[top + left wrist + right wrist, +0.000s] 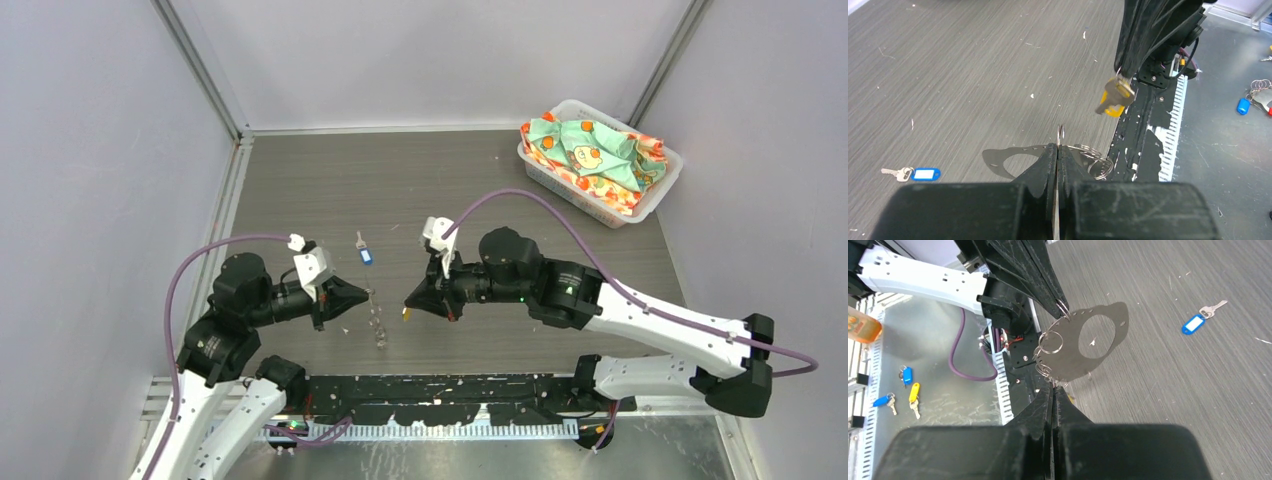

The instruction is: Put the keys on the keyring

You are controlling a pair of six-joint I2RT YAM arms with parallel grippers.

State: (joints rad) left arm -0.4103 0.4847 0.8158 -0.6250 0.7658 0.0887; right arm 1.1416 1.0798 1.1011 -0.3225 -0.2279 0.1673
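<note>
My left gripper (368, 293) is shut on a small split ring of the keyring (1008, 157). The keyring is a flat grey metal loop with a big oval hole and several split rings along its edge. It hangs off the fingertips (1050, 155) and also shows in the right wrist view (1098, 337) and edge-on in the top view (378, 325). My right gripper (407, 303) is shut on the yellow-headed key (1115, 97), close to the keyring's right. The blue-headed key (364, 252) lies loose on the table behind the grippers; it also shows in both wrist views (923, 174) (1195, 322).
A white basket (660, 195) of patterned cloth stands at the back right. The black front rail (450, 385) runs in front of the grippers. Spare keys (910, 390) lie on the ledge beyond the rail. Grey walls close in the table.
</note>
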